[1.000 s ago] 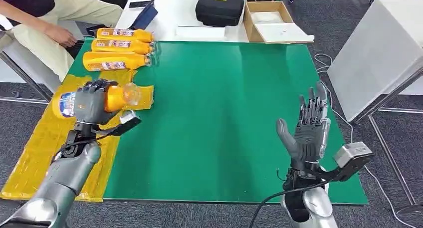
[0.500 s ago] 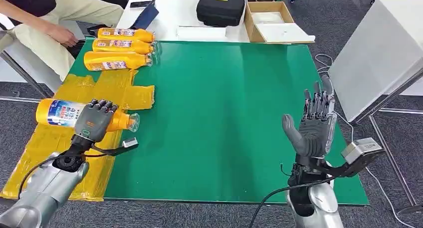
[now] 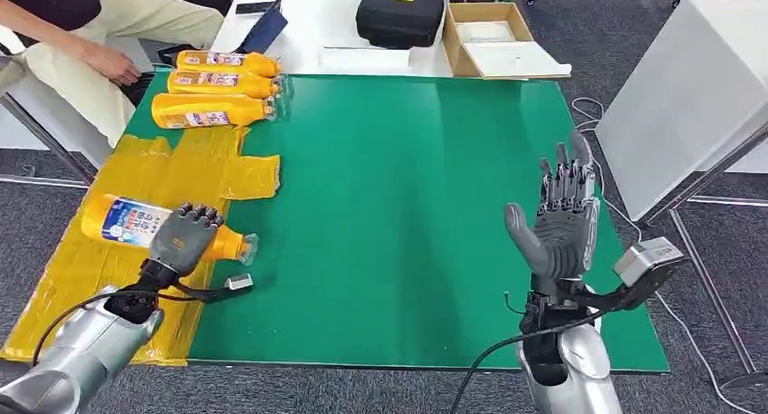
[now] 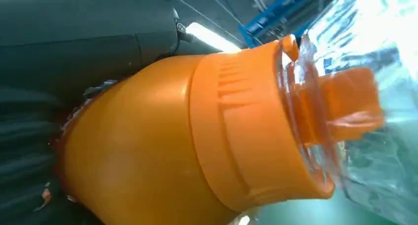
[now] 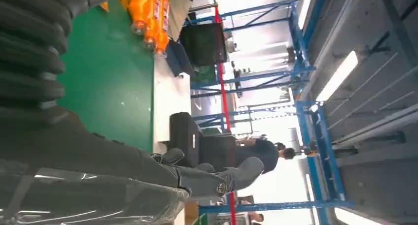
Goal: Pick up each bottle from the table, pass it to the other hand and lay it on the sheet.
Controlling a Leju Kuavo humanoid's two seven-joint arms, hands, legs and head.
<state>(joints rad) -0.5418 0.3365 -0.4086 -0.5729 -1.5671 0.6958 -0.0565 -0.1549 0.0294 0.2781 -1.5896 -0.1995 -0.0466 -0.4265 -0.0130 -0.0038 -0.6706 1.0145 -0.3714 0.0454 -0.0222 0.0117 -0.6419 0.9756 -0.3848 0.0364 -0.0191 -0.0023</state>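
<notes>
My left hand (image 3: pixel 184 237) grips an orange bottle (image 3: pixel 127 224) with a blue-white label and a clear cap, holding it sideways low over the yellow sheet (image 3: pixel 136 206) at the table's left. Up close, the left wrist view has the bottle's orange shoulder (image 4: pixel 148 151) and its clear cap (image 4: pixel 340 102). My right hand (image 3: pixel 561 224) is raised over the green mat (image 3: pixel 408 178) near its right edge, palm up, fingers spread, holding nothing. Three more orange bottles (image 3: pixel 213 88) lie side by side at the far left of the mat; the right wrist view has them too (image 5: pixel 148 18).
A person sits at the far left, a hand (image 3: pixel 113 65) near the bottles. Behind the mat on a white table stand a black case (image 3: pixel 398 14), an open cardboard box (image 3: pixel 494 38) and a dark tablet (image 3: pixel 264 29). A white table (image 3: pixel 688 88) stands at right.
My left hand has carried the bottle down and toward me, lowering it onto the yellow sheet's near part. The right hand has stayed raised and spread, shifting only slightly.
</notes>
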